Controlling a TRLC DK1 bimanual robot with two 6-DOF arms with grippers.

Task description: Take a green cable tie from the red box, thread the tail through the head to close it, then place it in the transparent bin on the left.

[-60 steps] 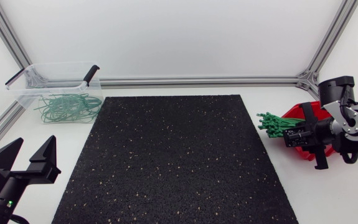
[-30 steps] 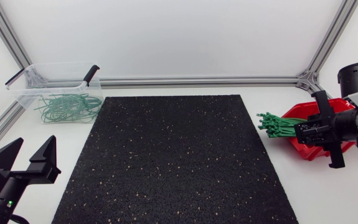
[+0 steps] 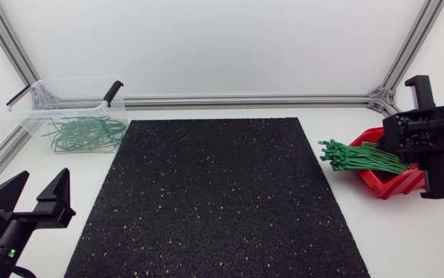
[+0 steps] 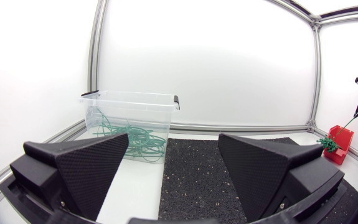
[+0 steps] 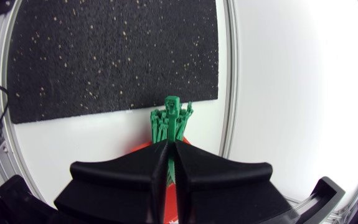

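Right end effector (image 5: 169, 145) rose with cable tie (image 5: 172, 109) beside black mat (image 3: 214, 193)

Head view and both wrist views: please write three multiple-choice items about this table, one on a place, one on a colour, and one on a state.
1. Where does the transparent bin stand?
A. At the far left, beside the black mat
B. On the middle of the mat
C. At the near right, off the mat

2. What colour is the box that holds the straight green cable ties?
A. Blue
B. Red
C. Yellow

3. In what state is the left gripper?
A. Shut on a cable tie
B. Shut on the bin's handle
C. Open and empty

Answers:
1 A, the bin sits off the mat's far left corner.
2 B, the box under the right gripper, which is shut on one green cable tie, is red.
3 C, the left wrist view shows its fingers wide apart with nothing between them.
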